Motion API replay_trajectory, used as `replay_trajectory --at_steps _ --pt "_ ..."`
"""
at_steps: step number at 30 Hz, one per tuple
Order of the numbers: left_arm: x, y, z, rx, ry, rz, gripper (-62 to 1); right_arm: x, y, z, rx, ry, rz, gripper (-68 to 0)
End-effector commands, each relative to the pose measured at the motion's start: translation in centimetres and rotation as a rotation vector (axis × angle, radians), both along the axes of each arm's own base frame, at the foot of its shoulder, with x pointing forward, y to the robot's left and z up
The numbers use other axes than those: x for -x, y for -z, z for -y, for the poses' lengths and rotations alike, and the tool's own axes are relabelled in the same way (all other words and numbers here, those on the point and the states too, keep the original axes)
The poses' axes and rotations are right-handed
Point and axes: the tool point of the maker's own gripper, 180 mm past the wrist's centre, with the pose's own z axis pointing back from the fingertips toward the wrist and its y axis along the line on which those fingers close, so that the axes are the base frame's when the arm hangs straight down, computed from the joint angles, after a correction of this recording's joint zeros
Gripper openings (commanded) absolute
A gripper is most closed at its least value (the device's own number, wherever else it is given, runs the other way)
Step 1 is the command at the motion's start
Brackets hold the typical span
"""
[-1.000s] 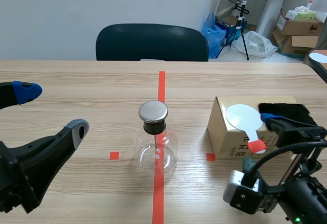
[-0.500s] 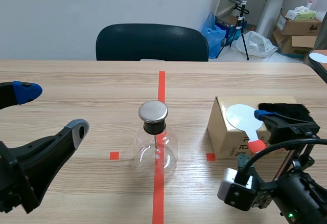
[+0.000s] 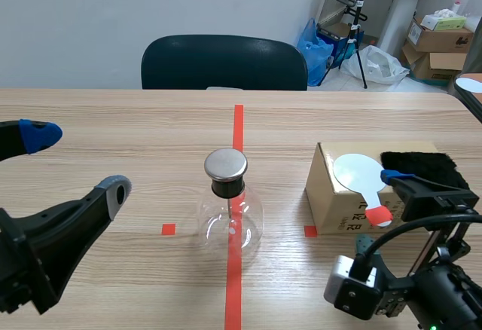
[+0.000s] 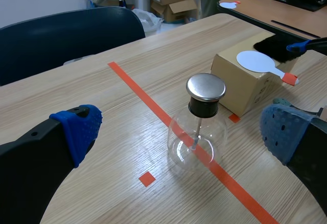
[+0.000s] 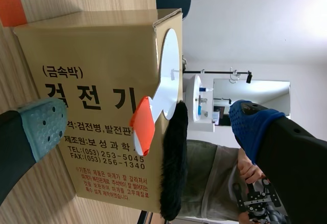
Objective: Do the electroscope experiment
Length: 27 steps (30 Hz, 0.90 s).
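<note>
A clear glass flask electroscope [image 3: 230, 221] with a metal cap [image 3: 226, 163] stands on the red tape line at mid-table. Right of it, a cardboard box [image 3: 335, 209] carries a white paddle [image 3: 355, 172] with an orange-red handle [image 3: 379, 215] and a black fur pad [image 3: 422, 166]. My right gripper [image 3: 379, 209] is open and turned on its side at the box's front corner; the handle [image 5: 143, 124] juts out between its spread fingers without touching them. My left gripper [image 3: 75, 163] is open at the left, with the flask [image 4: 196, 137] ahead between its fingers.
A dark chair [image 3: 224, 60] stands at the table's far edge. Boxes and bags [image 3: 437, 40] are on the floor beyond. Behind the box [image 5: 87, 81] and fur [image 5: 173, 162], a person's hand [image 5: 248, 170] shows in the right wrist view.
The right arm swayed slightly left and then back beside the box, its gripper still open around the paddle's handle. The left arm, flask and box have not moved.
</note>
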Motion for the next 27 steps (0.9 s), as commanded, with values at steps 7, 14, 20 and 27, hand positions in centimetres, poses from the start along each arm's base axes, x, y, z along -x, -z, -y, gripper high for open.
replay_trajectory --at_steps 7,14,20,27 --pt "-0.08 -0.91 0.29 0.023 0.004 0.026 1.4 -0.37 -0.63 0.22 0.016 -0.009 0.030 -5.4" --pt "-0.08 -0.91 0.29 0.023 0.004 0.026 1.4 -0.36 -0.62 0.17 0.021 -0.012 0.031 -40.0" --pt "-0.08 -0.91 0.29 0.023 0.004 0.026 1.4 -0.35 -0.62 0.15 0.021 -0.013 0.031 -64.8" --pt "-0.08 -0.91 0.29 0.023 0.004 0.026 1.4 -0.35 -0.62 0.15 0.021 -0.013 0.031 -66.6"
